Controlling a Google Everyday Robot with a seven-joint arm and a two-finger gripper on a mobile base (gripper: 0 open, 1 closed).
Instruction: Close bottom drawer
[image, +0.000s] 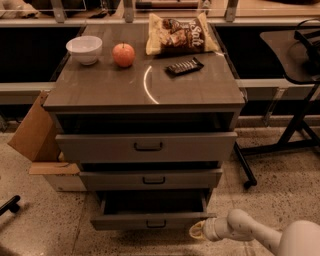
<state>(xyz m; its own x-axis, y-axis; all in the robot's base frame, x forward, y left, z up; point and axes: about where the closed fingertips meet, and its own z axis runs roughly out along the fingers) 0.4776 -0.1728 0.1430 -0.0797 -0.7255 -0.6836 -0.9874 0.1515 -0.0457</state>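
The bottom drawer (150, 221) is the lowest of three grey-brown drawers in the cabinet. It stands pulled out, its dark inside (155, 201) showing, with a small black bar handle (156, 224) on its front. My gripper (197, 230) is at the lower right, its tip at the right end of the bottom drawer's front panel. The white arm runs off to the bottom right corner.
The middle drawer (150, 179) and top drawer (146, 146) stick out slightly. On the cabinet top are a white bowl (84, 49), an apple (123, 54), a chip bag (180, 34) and a dark bar (184, 66). A cardboard box (35, 134) stands left; a black stand leg (272, 147) right.
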